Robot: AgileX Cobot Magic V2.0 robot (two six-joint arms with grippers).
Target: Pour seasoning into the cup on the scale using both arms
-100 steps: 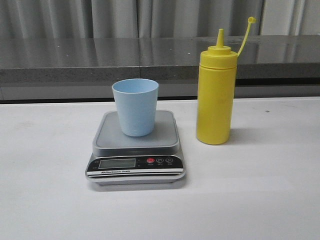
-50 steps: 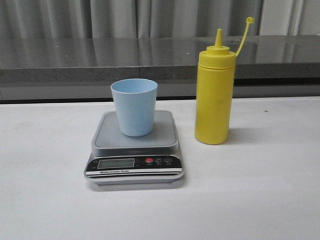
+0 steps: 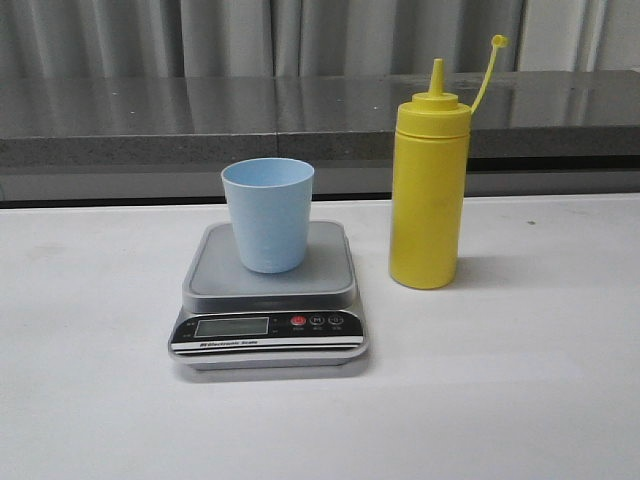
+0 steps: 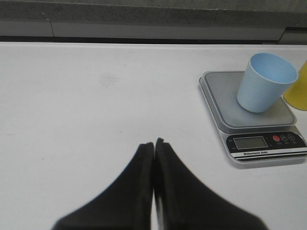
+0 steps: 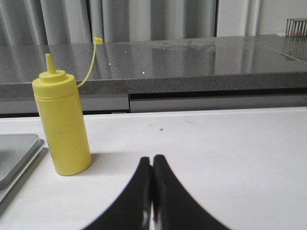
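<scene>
- I see the white surface [image 3: 560,400] carrying everything.
- The seasoning [image 5: 62,125] stands upright, ahead of my right pincer [image 5: 152,165], whose fingers are pressed together.
- The scale [image 4: 252,122] sits well clear of my left pincer [image 4: 154,146], fingers also together.
- The cup [image 4: 265,82] stands on that scale.

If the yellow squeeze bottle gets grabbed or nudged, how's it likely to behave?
The seasoning bottle is tall on a narrow base, so a high push would probably tip it. Being round, it would likely roll once down. Its plastic wall looks soft, so a firm grip may dent it. Fill level is hidden.
</scene>
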